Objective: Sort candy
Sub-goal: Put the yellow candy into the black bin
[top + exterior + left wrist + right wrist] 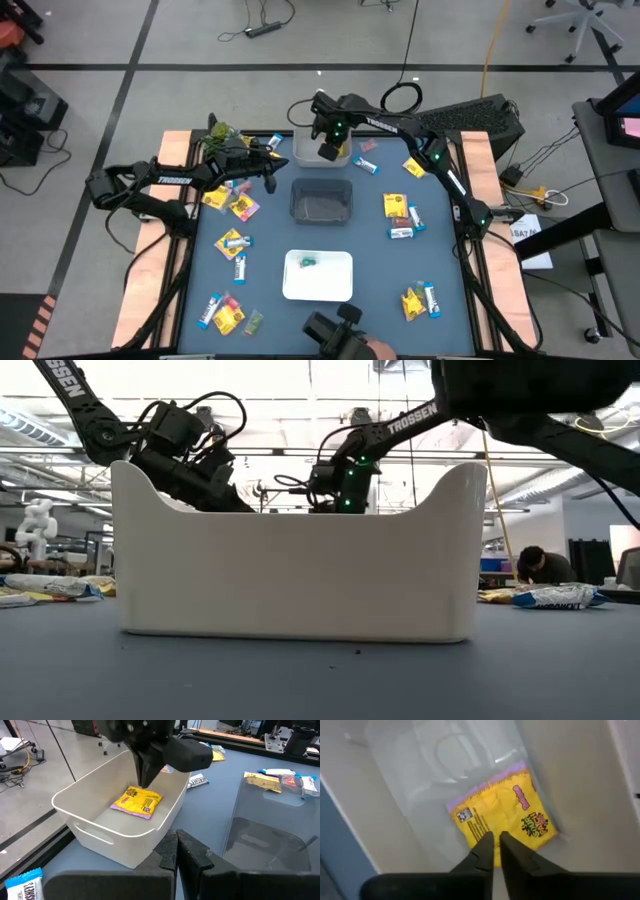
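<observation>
Right gripper [146, 774] hung over white bin [90, 815] at table's far edge, fingers nearly together, empty | yellow candy packet [139, 801] lay flat on bin floor below it | left gripper [176, 851] closed, empty, beside clear container [265, 832] | more candy [400, 215] scattered across table [370, 250]

Candy packet [138, 801] inside far bin [95, 822], right gripper [146, 776] above it.

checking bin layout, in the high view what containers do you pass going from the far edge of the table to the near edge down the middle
white bin with the right gripper over it → clear bin → white tray holding a small green candy
</observation>
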Motion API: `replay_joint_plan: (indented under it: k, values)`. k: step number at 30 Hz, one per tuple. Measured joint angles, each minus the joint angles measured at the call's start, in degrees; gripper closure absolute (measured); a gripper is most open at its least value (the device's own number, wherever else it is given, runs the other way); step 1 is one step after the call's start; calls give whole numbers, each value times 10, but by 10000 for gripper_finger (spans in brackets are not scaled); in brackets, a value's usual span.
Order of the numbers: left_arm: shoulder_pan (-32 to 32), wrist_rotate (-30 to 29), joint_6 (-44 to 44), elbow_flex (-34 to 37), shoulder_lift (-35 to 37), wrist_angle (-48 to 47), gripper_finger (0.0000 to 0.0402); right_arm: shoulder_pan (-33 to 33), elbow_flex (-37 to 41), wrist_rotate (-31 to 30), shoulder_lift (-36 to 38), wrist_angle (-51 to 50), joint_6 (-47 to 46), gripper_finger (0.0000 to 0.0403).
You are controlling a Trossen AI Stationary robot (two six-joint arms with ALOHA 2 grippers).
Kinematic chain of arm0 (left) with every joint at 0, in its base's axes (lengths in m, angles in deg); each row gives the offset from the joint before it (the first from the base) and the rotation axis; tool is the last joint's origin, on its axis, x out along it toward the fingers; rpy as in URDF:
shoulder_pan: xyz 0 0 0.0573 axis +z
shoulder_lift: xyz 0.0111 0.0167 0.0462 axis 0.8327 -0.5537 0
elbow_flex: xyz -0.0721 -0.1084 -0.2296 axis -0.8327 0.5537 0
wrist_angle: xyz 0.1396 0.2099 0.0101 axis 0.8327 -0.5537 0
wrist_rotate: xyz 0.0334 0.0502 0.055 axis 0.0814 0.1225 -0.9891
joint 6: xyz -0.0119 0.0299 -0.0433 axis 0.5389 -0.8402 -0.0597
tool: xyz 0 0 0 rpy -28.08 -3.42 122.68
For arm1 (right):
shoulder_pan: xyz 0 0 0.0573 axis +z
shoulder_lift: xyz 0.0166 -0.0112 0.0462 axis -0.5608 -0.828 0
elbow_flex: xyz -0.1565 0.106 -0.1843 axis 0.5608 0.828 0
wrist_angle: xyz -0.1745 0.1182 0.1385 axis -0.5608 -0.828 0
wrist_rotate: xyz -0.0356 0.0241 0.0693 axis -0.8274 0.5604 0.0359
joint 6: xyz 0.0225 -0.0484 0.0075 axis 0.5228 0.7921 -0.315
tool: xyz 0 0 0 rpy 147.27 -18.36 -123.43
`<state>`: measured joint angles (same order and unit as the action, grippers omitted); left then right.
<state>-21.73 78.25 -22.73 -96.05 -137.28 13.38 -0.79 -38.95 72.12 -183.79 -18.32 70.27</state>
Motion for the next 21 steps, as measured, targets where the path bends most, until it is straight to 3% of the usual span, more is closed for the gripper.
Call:
replay_joint_plan:
  k: [8, 11, 16, 21]
  values:
    - [0, 0, 0, 0, 0, -8, 393, -4, 16, 15, -4, 12, 69, 234]
    - [0, 0, 0, 0, 0, -9, 393, -10, 16, 13, -16, 13, 73, 202]
    - [0, 0, 0, 0, 0, -9, 393, -19, 15, 49, -30, 13, 55, 200]
    - [0, 0, 0, 0, 0, -9, 393, -23, 15, 41, -32, 12, 42, 240]
